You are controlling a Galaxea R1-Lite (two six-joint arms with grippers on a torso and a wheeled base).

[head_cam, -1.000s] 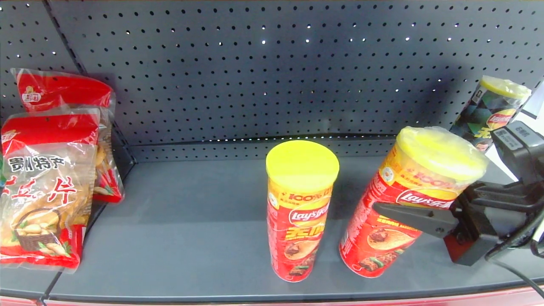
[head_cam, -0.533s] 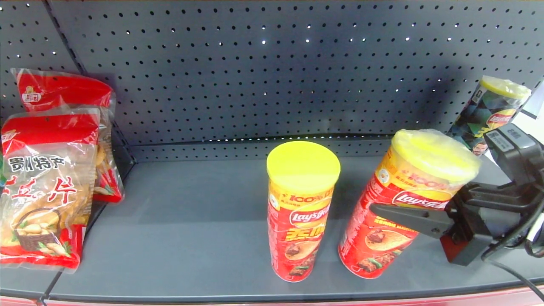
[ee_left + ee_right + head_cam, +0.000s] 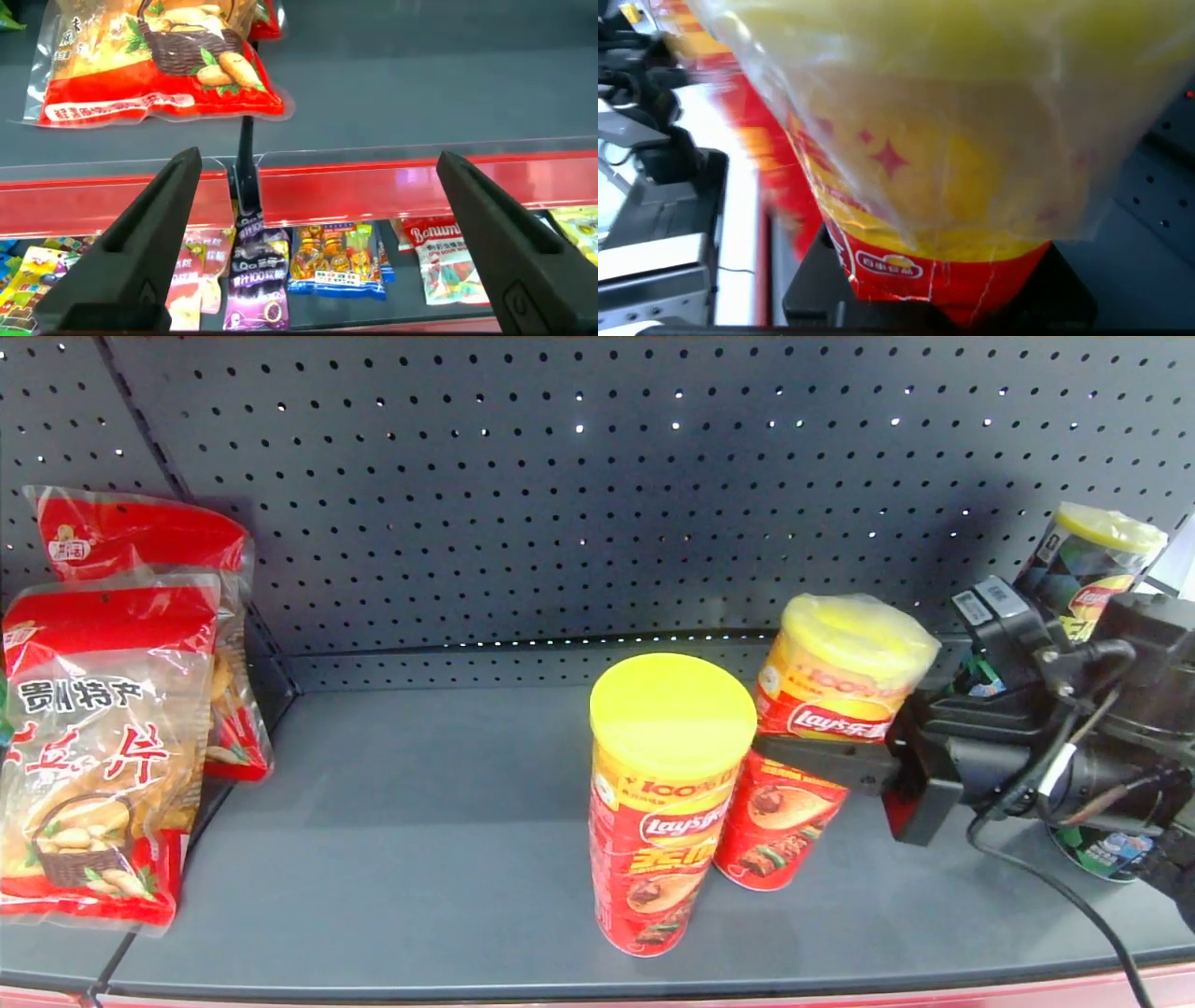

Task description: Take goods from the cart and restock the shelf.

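- Since the earlier frame, the right gripper [image 3: 810, 747] has carried the held can [image 3: 840, 709] from the front right of the shelf [image 3: 420, 821] toward the back and to the left. The standing can [image 3: 667, 784] has not shifted.
- We find the held can now just behind and to the right of the standing can, which covers part of its lower body. It leans, top away from the standing can. Whether its base rests on the shelf, or whether the two cans touch, we cannot tell.
- Right jaws: clamped across the held can's mid-body, well under the yellow lid; one finger crosses the front of the label.
- Left gripper [image 3: 318, 252]: jaws spread wide, nothing between them, hanging before the red front edge of the shelf, below the snack bags [image 3: 93, 747].
- A dark can [image 3: 1092, 569] stands at the back right, behind the right arm.
- Handling, in our judgement: the can is a light cardboard tube, stiff along its length but liable to dent under a hard squeeze. Loose plastic film [image 3: 864, 625] over the lid looks slippery and gives no firm hold.
- We would hold round the body below the lid, as now, with moderate pressure.
- Risk noted: a tall, narrow, light can tips easily, and it could knock its neighbour over.
- Step in hand, as we judge it: righting the can and setting it down.
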